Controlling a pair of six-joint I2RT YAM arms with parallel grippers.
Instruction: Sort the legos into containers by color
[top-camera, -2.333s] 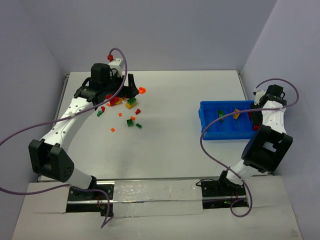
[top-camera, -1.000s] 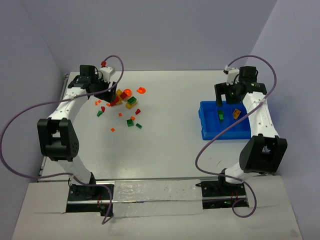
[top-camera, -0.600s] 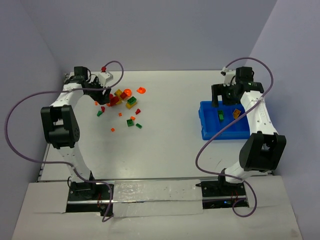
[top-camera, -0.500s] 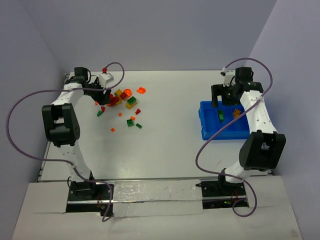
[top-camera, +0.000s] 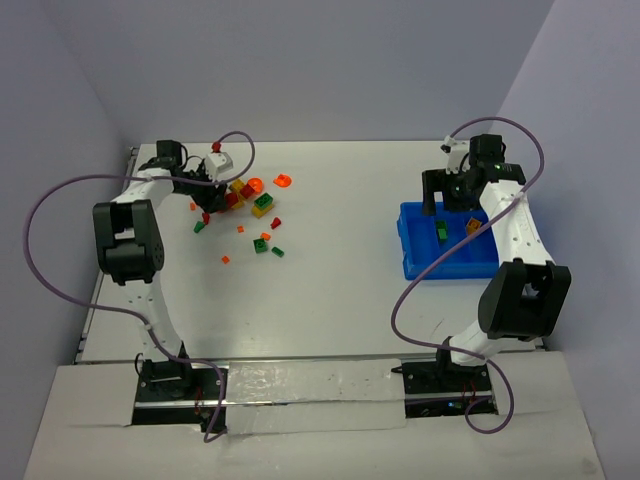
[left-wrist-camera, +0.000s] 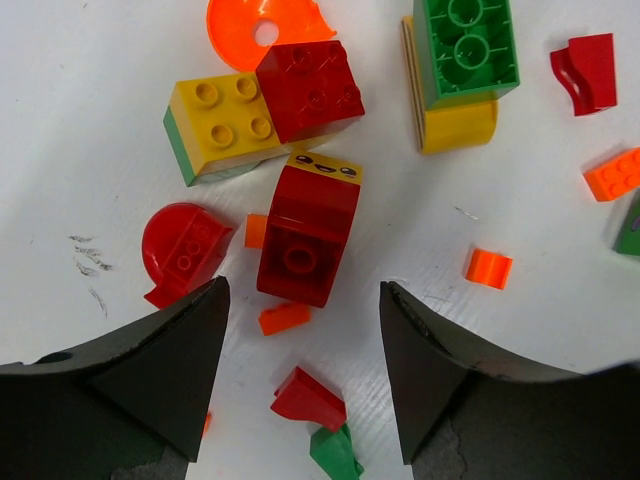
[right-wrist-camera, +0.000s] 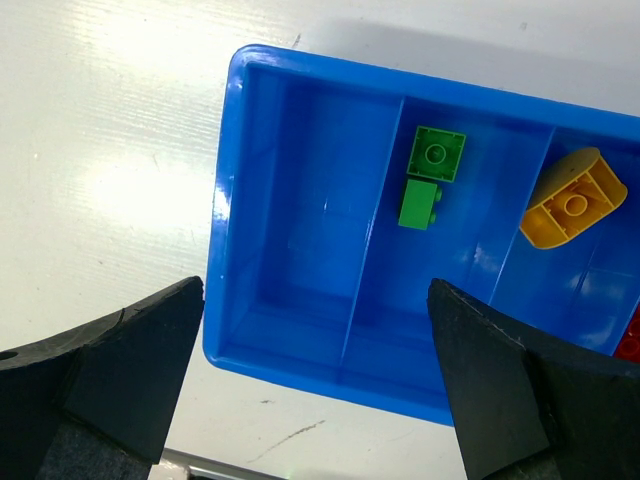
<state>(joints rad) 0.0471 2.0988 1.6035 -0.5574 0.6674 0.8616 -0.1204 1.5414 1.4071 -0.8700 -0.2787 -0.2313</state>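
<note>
The legos (top-camera: 250, 205) lie scattered at the table's far left. In the left wrist view, a red brick with a yellow face strip (left-wrist-camera: 308, 245) sits just ahead of my open left gripper (left-wrist-camera: 303, 290), with a small orange piece (left-wrist-camera: 284, 318) and a red wedge (left-wrist-camera: 308, 398) between the fingers. Nothing is held. A yellow brick (left-wrist-camera: 222, 120), another red brick (left-wrist-camera: 310, 88) and a green brick (left-wrist-camera: 465, 50) lie beyond. My left gripper (top-camera: 208, 188) hangs over the pile. My right gripper (right-wrist-camera: 316, 290) is open over the blue bin (right-wrist-camera: 225, 200), whose containers hold green bricks (right-wrist-camera: 436, 153) and a yellow brick (right-wrist-camera: 572, 200).
An orange disc (left-wrist-camera: 265, 25) and a red rounded piece (left-wrist-camera: 185, 250) lie in the pile. The blue bin (top-camera: 410, 260) stands at the right, near the side wall. A red piece (right-wrist-camera: 630, 340) shows at the bin's far right edge. Walls close off the table's back and sides.
The left arm has folded further toward the far left corner while its gripper stayed over the pile, jaws slightly narrower. The right gripper has moved well away from the bin's far end.
</note>
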